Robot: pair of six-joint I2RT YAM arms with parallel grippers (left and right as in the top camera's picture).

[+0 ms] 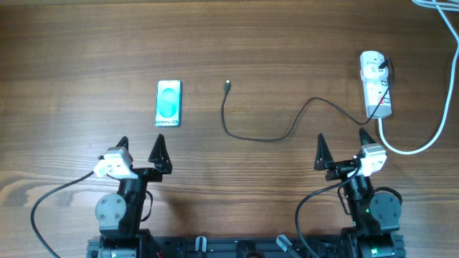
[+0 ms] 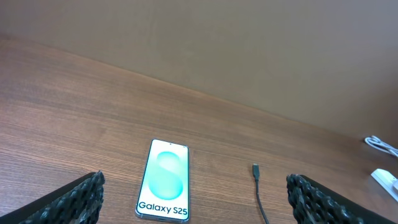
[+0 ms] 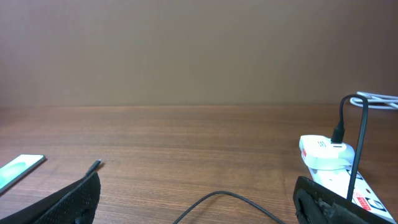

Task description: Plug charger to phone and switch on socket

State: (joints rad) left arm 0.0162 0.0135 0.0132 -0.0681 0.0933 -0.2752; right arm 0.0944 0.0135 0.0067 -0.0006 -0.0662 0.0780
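Observation:
The phone [image 1: 168, 103] lies flat on the wooden table, "Galaxy S25" text at its near end; it shows in the left wrist view [image 2: 165, 179] and at the left edge of the right wrist view [image 3: 18, 169]. The black charger cable [image 1: 269, 132] curves from its connector tip [image 1: 227, 84] to a white adapter in the socket [image 1: 376, 84]; the tip lies apart from the phone, to its right [image 2: 255, 169]. The cable and socket show in the right wrist view [image 3: 249, 200] [image 3: 329, 163]. My left gripper [image 1: 140, 149] and right gripper [image 1: 343, 145] are open and empty near the table's front.
The socket's thick white cord [image 1: 427, 147] loops along the right side of the table and runs off the top right corner. A wall stands behind the table's far edge [image 3: 186, 106].

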